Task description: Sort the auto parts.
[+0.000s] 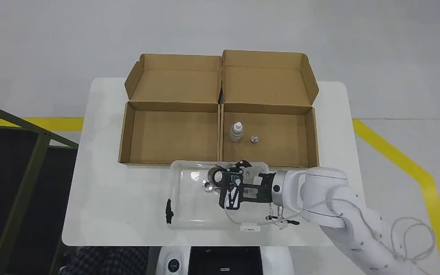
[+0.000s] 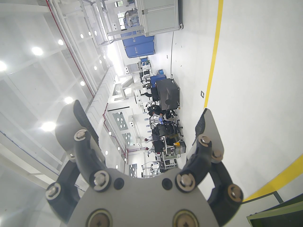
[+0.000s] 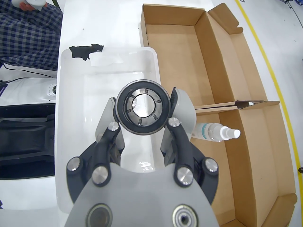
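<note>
My right gripper (image 3: 143,98) is shut on a round black-and-metal bearing (image 3: 122,107), gripped by its outer rim just above the clear plastic bin (image 3: 71,83). From above, this gripper (image 1: 221,184) hangs over the middle of the bin (image 1: 173,192) at the table's front. Behind the bin stand two open cardboard boxes. The left box (image 1: 170,135) has nothing in it. In the right box (image 1: 265,137) are a small white spray bottle (image 1: 236,130) and a small round metal part (image 1: 255,137). My left gripper (image 2: 141,106) is open, holds nothing and points out into the room.
A scrap of black tape (image 3: 85,51) sticks to the bin's rim at its left end (image 1: 167,212). The spray bottle (image 3: 213,132) stands upright near the wall between the two boxes. White table (image 1: 117,172) surface lies bare to the left of the bin.
</note>
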`<action>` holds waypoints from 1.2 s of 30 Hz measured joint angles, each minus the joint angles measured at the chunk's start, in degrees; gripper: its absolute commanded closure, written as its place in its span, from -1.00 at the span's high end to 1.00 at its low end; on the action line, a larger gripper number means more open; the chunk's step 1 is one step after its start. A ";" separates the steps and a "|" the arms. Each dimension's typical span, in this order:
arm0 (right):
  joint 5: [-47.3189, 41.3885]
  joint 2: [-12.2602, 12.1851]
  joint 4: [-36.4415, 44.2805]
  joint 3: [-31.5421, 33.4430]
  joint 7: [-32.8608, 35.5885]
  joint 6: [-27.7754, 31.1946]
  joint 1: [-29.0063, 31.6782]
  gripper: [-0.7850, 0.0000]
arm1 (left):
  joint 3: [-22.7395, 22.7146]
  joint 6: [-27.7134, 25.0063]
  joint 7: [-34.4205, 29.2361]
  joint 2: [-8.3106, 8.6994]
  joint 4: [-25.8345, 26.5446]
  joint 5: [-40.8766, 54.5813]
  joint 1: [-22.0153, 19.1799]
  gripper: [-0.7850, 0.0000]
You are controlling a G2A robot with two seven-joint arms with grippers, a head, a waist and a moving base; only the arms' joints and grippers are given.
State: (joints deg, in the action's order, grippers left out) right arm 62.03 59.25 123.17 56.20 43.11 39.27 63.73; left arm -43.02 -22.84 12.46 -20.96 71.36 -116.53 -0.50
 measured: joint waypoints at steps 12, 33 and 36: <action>-1.57 0.56 -0.88 -0.13 -3.08 -1.29 -3.38 -1.00 | 0.00 0.00 0.00 0.00 0.00 0.00 0.00 1.00; -4.47 3.57 -13.25 -7.14 -5.84 -4.96 -14.35 -1.00 | 0.00 0.00 0.00 0.00 0.00 0.00 0.00 1.00; -4.17 4.55 -15.87 -9.41 -5.11 -6.87 -17.02 -1.00 | 0.00 0.00 0.00 0.00 0.00 0.00 0.00 1.00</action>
State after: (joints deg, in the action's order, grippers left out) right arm 57.86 63.80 107.30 46.79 38.00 32.40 46.71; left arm -43.02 -22.84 12.46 -20.96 71.36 -116.53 -0.50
